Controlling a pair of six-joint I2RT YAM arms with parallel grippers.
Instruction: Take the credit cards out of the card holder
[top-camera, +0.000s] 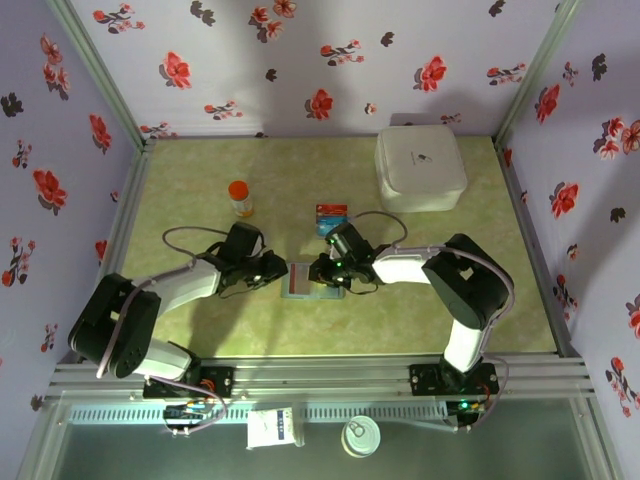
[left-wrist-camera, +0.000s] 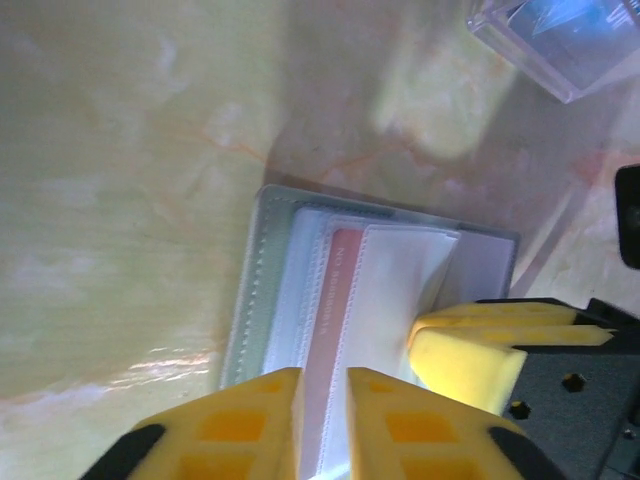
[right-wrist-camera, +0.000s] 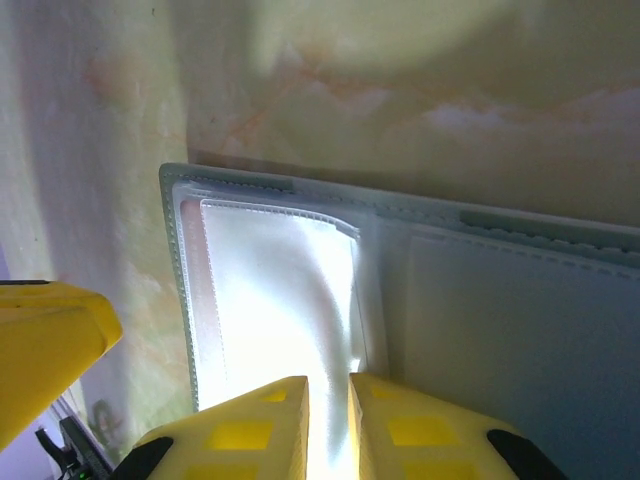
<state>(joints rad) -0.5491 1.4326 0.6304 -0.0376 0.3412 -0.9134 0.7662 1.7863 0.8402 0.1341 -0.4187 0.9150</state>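
Card holder (top-camera: 303, 281) between 2 arms

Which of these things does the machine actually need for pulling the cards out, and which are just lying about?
Needed: card holder, reddish card tucked in it, left tool, right tool.
Lying about: white box, orange-capped bottle, can on the front ledge.

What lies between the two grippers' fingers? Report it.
The open card holder, with the left gripper at one side and the right gripper at the other; the top external view shows it.
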